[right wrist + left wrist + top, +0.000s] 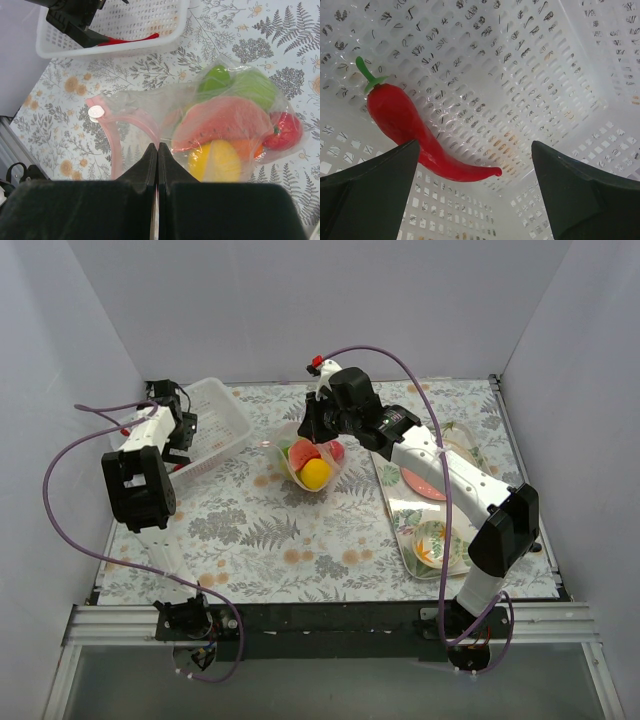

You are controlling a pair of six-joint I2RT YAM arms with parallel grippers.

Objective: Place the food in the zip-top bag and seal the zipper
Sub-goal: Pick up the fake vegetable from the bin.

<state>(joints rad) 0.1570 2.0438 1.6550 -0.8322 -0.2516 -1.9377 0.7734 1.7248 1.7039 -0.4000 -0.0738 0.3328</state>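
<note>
we see a fern-printed tablecloth (pixel 280 530) between plain pale walls (pixel 300 300). at centre the zip-top bag (pixel 131 106) holds the food (pixel 225 120), right gripper (pixel 158 150) clenched on its zipper (pixel 116 145); at ten o'clock, left gripper (pixel 476 145) gapes in a basket (pixel 225 410).

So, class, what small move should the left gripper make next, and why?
Probably lower and close on the chili. The left gripper hangs open just above it in the basket, while the right gripper, shut, holds the bag by its mouth, fruit already inside.
</note>
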